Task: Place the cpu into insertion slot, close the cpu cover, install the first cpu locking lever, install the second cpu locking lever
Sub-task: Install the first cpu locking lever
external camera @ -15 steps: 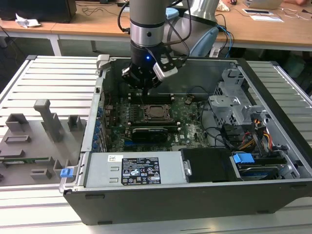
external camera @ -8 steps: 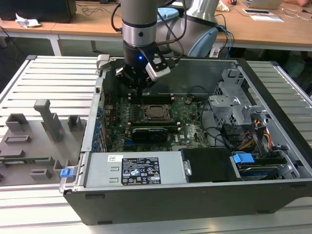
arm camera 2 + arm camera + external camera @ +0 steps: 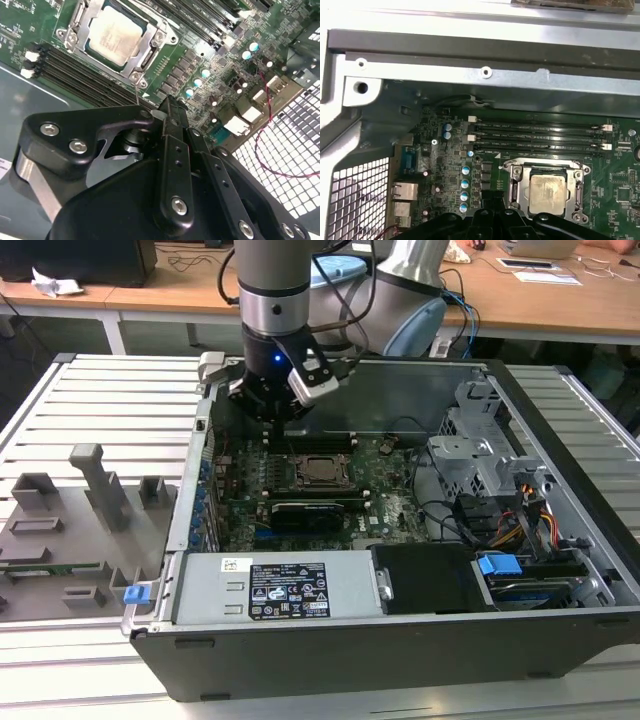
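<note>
Cpu [image 3: 114, 35] seated in the insertion slot [image 3: 92, 50], cpu cover [image 3: 152, 47] down over it
Gripper [image 3: 159, 114] hangs just beside the socket, jaws drawn together near a thin lever [image 3: 136, 92] that looks unlatched; locking seems left to do

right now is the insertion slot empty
No, in the second wrist view the cpu sits inside the insertion slot, its silver-grey top facing up.
</note>
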